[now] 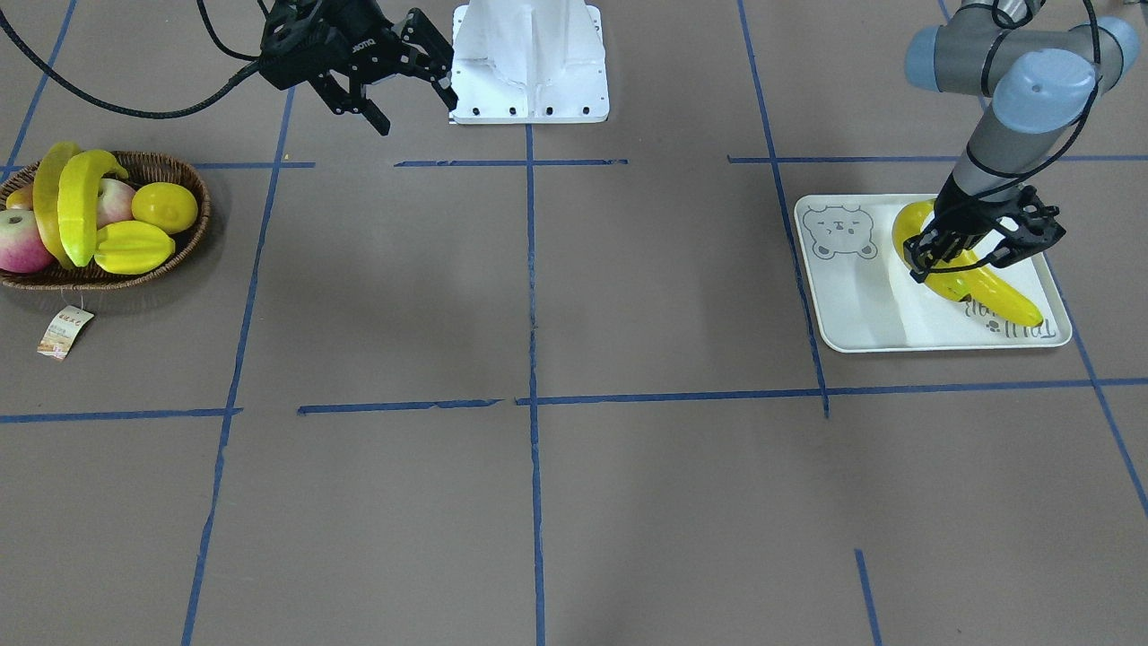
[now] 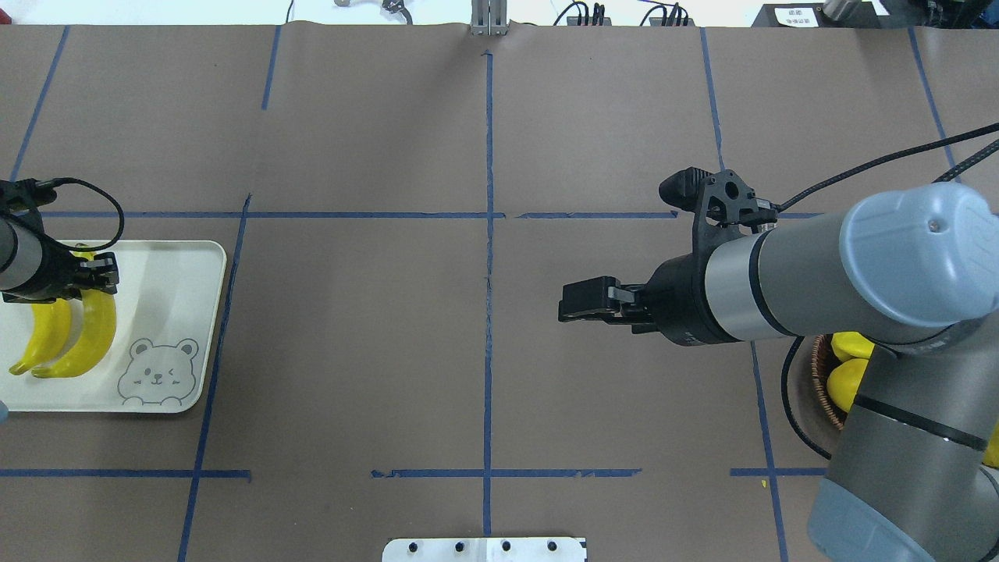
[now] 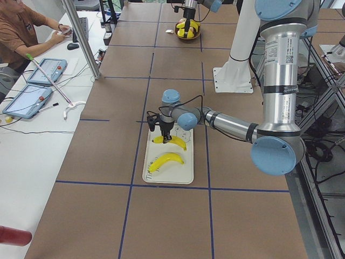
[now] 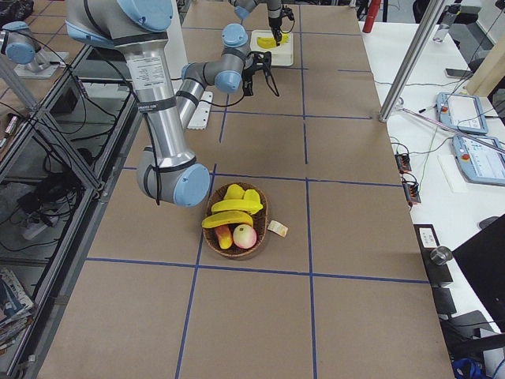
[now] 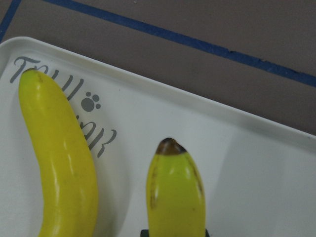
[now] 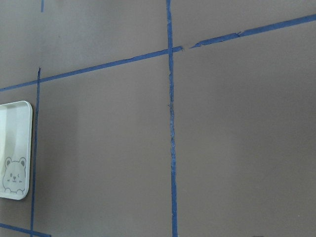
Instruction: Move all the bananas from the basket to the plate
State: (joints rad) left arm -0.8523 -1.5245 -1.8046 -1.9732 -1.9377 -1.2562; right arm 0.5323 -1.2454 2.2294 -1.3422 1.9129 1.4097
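Crowding the basket (image 1: 161,162), apples (image 1: 18,240), lemon (image 1: 165,207), starfruit (image 1: 134,247) beside bananas (image 1: 81,211)

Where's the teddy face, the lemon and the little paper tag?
bear face (image 2: 160,373), overhead view, middle of the drawing.
lemon (image 1: 165,207), front-facing view, middle of its skin.
paper tag (image 1: 65,331), front-facing view, centre of the card.

The table (image 2: 351,351) is covered in brown paper and divided by blue tape lines (image 2: 488,234); a white desk (image 3: 27,137) (tablets (image 3: 46,70) laid on it) is set alongside.
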